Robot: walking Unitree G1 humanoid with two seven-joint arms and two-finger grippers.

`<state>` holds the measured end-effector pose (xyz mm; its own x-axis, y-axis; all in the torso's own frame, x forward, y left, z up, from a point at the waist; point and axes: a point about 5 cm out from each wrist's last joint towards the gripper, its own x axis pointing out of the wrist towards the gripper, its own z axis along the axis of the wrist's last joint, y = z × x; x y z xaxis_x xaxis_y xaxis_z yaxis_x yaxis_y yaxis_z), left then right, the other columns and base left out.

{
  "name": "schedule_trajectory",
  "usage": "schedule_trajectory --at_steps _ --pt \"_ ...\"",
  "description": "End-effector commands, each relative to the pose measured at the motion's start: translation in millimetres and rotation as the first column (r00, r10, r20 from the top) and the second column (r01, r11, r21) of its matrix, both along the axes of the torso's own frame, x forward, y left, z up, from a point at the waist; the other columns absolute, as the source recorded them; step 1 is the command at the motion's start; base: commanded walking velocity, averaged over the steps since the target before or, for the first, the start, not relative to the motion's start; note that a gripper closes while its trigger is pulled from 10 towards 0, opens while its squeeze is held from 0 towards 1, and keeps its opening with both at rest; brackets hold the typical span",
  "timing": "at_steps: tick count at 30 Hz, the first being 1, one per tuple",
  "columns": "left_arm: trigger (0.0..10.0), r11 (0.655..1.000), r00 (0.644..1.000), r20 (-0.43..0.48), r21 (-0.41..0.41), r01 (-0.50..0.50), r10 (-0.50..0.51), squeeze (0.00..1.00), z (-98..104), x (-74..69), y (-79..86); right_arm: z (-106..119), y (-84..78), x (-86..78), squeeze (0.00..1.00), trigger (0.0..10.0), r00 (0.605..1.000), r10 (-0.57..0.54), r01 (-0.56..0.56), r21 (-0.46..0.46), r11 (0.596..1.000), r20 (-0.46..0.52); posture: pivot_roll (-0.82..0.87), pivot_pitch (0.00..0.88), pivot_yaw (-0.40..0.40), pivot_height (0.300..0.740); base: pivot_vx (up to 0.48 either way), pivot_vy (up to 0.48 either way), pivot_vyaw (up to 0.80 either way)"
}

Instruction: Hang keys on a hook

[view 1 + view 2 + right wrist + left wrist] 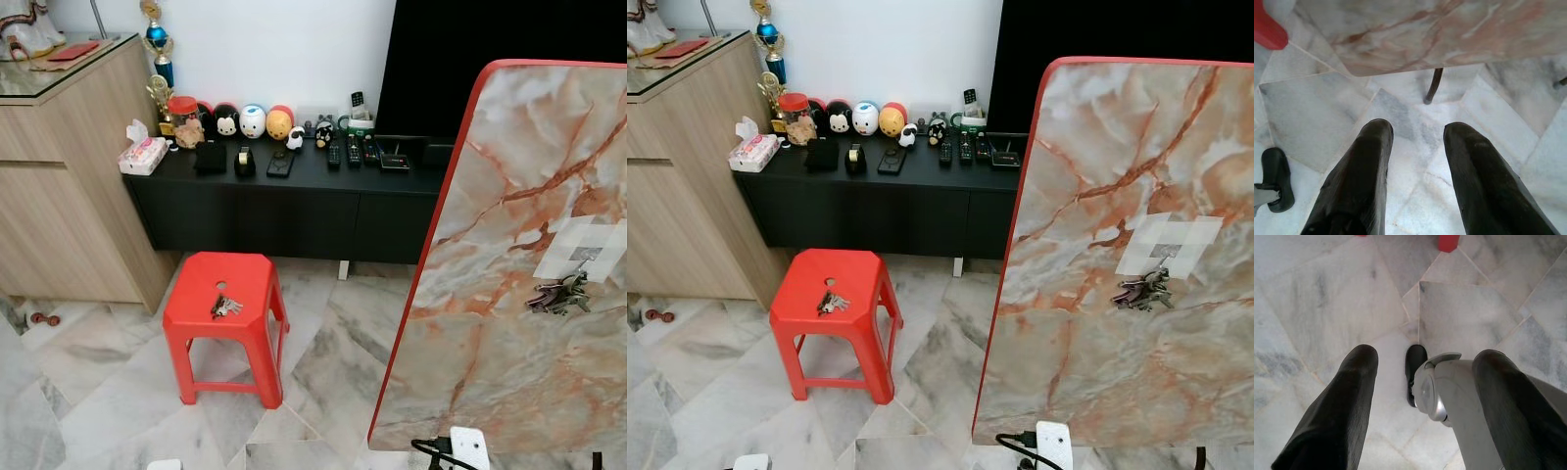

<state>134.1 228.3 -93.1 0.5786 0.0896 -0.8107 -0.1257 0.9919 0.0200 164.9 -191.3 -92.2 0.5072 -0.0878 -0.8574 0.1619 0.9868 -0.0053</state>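
A small bunch of keys (224,306) lies flat on the seat of the red stool (201,294), on the left and a little far from the robot. To the right, near, stands a marble board (509,323) with another key bunch (560,294) already on its hook. Both arms hang down: the left gripper (1422,396) and the right gripper (1418,161) point at the floor with fingers apart and nothing between them.

I think the risks are these. The keys lie flat, so the fingers may pinch only one key, or push the bunch through the hole in the seat. Later, hooking beside the other bunch could knock it off.
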Motion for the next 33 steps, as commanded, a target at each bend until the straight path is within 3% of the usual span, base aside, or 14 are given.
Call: schedule_trajectory --at_steps 1,7,16,24,33 --pt "10.0 1.0 0.999 -0.04 0.004 0.003 -0.003 0.0 -3.3 -7.6 0.0 1.9 0.8 4.6 0.0 10.0 1.0 0.018 -0.018 0.001 1.0 0.017 0.1 0.0 -0.046 0.74 0.0 0.0 0.0" --pt "10.0 1.0 0.999 -0.051 0.002 0.013 -0.013 0.0 -4.2 -8.4 -2.3 -0.9 -12.2 -5.7 0.0 10.0 1.0 -0.018 0.017 -0.015 1.0 -0.012 0.11 0.0 -0.052 0.74 0.0 0.041 0.0" --pt "10.0 0.998 0.997 -0.06 0.015 0.058 -0.057 0.0 -4.7 -9.0 -4.0 -2.1 -35.6 -21.2 0.0 10.0 0.999 -0.036 0.034 -0.031 0.999 -0.039 0.12 0.0 -0.049 0.74 0.0 0.44 0.0" --pt "10.0 0.999 0.998 -0.048 0.015 0.033 -0.032 0.0 -4.3 -9.3 -2.6 -4.9 -32.4 -27.0 0.0 10.0 0.997 -0.064 0.063 -0.02 0.998 -0.049 0.13 0.0 -0.046 0.74 0.0 0.358 0.0" --pt "10.0 0.999 0.998 -0.052 0.014 0.037 -0.036 0.0 -4.4 -10.5 -1.7 -5.4 -21.4 -21.5 0.0 10.0 0.995 -0.088 0.088 -0.002 0.996 -0.04 0.13 0.0 -0.041 0.74 0.0 0.328 0.0"
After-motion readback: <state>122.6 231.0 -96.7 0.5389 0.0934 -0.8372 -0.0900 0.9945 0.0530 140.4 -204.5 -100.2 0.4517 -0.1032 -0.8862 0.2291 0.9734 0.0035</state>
